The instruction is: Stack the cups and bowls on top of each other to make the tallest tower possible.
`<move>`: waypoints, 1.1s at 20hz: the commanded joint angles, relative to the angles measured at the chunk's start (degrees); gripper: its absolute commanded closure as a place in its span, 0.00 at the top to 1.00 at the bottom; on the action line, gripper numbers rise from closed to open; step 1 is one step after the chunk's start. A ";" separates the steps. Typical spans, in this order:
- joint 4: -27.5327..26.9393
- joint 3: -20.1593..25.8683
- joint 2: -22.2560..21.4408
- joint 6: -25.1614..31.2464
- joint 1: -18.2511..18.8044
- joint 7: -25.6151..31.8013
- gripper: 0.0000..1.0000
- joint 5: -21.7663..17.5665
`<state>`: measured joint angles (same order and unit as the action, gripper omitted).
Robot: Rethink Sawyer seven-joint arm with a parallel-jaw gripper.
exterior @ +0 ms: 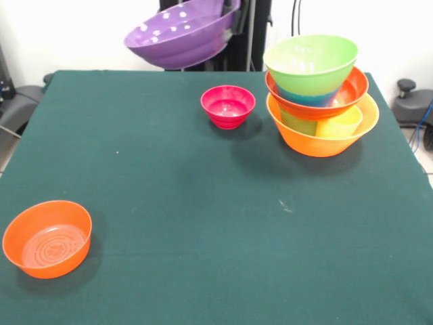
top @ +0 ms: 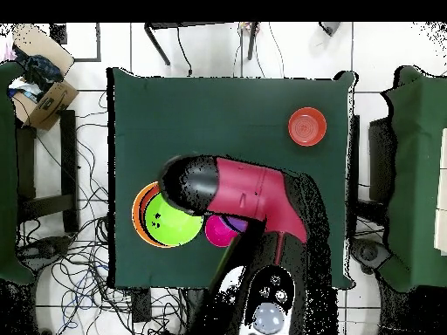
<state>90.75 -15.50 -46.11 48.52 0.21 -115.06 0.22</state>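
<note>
My gripper (exterior: 233, 19) is shut on the right rim of the purple bowl (exterior: 181, 34) and holds it tilted, high above the table's far edge. The tower (exterior: 316, 95) stands at the far right. Its base is the big orange bowl (exterior: 323, 139), with the green cup (exterior: 296, 122) and the yellow cup (exterior: 339, 124) inside. Above them sit the wide red-orange bowl (exterior: 352, 91), the small blue bowl (exterior: 304, 97) and the lime green bowl (exterior: 311, 62). The small pink bowl (exterior: 228, 106) stands left of the tower. The small orange bowl (exterior: 47, 238) is at the near left. The purple cup is out of view.
The dark green table (exterior: 176, 189) lies between the bowls. In the overhead view the red and black arm (top: 249, 190) reaches over the pink bowl (top: 216, 230), next to the tower (top: 168, 220). The small orange bowl (top: 306, 126) stands far from the arm. Chairs, boxes and cables surround the table.
</note>
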 commanded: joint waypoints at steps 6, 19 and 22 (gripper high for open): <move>-7.46 2.90 5.99 7.22 -5.99 -13.96 0.00 2.21; -12.64 0.86 9.42 12.30 -10.79 -20.21 0.00 5.22; -11.88 0.58 8.32 14.03 -12.09 -21.24 0.00 5.86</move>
<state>80.78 -16.97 -39.96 55.62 -9.98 -123.26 4.95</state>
